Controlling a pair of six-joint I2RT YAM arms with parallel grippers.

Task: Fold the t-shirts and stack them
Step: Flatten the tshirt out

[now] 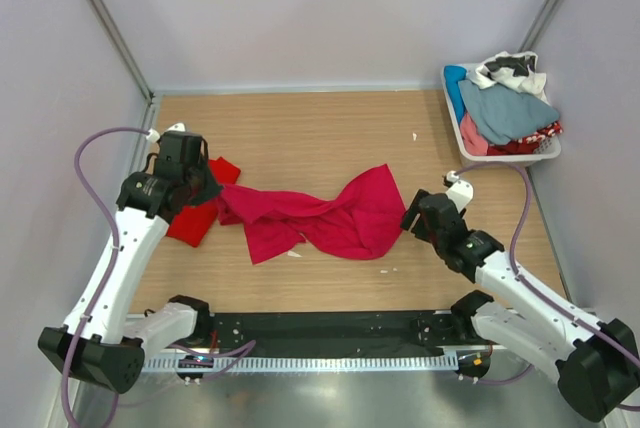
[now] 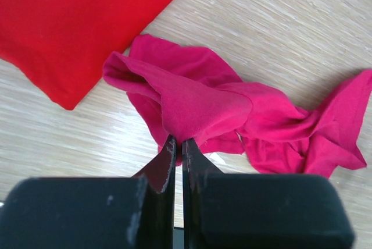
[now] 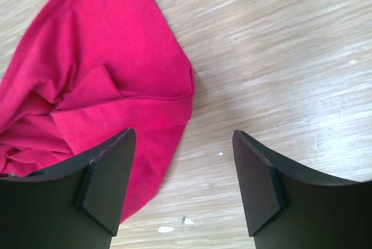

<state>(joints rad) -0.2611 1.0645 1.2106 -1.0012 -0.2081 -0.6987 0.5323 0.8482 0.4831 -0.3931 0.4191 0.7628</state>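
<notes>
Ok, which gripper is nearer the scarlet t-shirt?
Left. The left gripper is just beside the scarlet t-shirt, shut on the crimson t-shirt next to it. The right gripper stands open at the crimson t-shirt's opposite end, well away.

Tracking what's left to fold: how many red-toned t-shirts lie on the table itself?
2. The scarlet t-shirt lies folded at the left, beside the left hand. The crimson t-shirt sprawls crumpled mid-table, one end pinched by that hand. Clothes in the basket may hide more.

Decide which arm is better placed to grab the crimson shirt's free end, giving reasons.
Probably the right: the right gripper is open above that edge of the crimson shirt, while the left gripper is shut on the shirt's other end.
</notes>
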